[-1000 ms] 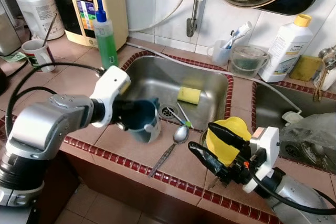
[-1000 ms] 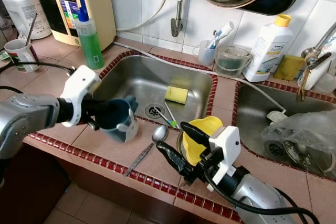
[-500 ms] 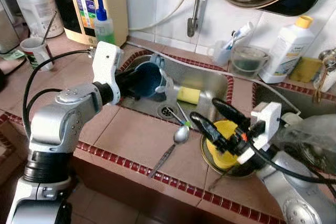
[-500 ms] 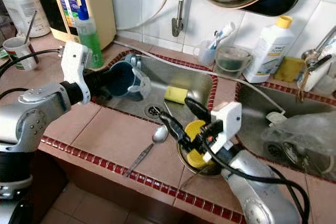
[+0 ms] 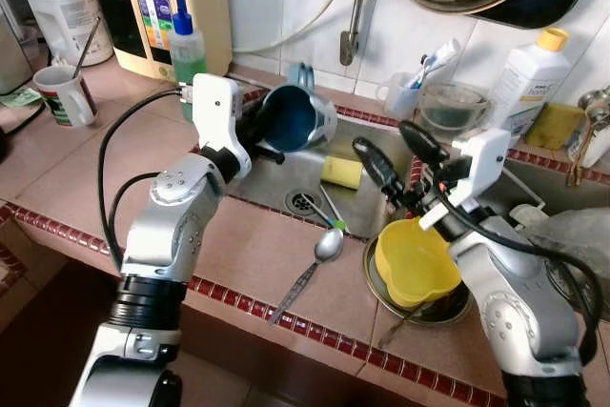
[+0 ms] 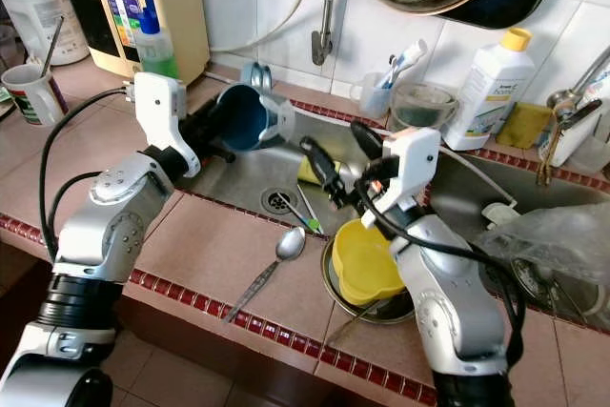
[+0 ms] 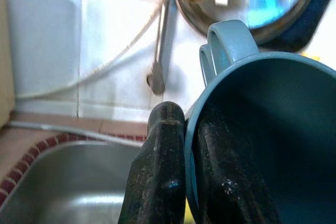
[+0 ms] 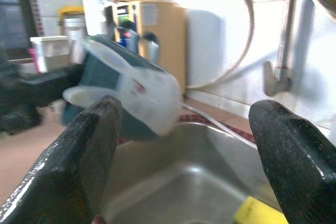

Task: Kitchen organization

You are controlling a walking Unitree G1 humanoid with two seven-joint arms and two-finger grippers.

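Gripping the blue mug's [image 5: 294, 117] rim over the sink [image 5: 376, 154], the left gripper [image 5: 255, 131]; right gripper [image 5: 393, 154] spread wide, empty; bottle [image 5: 520, 86] label unreadable.

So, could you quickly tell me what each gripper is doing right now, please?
Left gripper: shut on the blue cup, fingers pinching its rim, held over the sink.
Right gripper: open, holding nothing, above the sink.

Home kitchen: tiled sink [image 5: 286, 154], dish soap [image 5: 188, 52]
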